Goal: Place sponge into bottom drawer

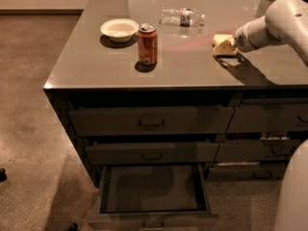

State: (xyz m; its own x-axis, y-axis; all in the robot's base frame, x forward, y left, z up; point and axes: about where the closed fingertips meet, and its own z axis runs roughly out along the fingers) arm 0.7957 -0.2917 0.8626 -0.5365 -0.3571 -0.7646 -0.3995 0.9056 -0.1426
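1. We see the robot's arm (281, 23) reach in from the right, over the grey counter (192, 73).
2. At the end of the arm is the gripper (231, 44). It is closing on the sponge (221, 44) from the right side.
3. The sponge is pale yellow. It rests on the counter top, toward the right side. A dark shadow lies on the counter just below it and to the right.
4. The bottom drawer (151, 191) is pulled out wide. It is the lowest one on the left side, and we can see its dark floor.
5. The sponge is well apart from that drawer, high up and off to the right.
6. The top drawer (151, 121) and the middle drawer (151, 153) above it look pushed in.
7. A red soda can (147, 44) stands upright on the counter, left of the sponge.
8. A white bowl (119, 29) sits just behind the can, a bit to the left.
9. A clear water bottle (182, 17) lies on its side farther back, near the sponge but not touching it.
10. More drawers (269, 119) sit under the counter on the right.
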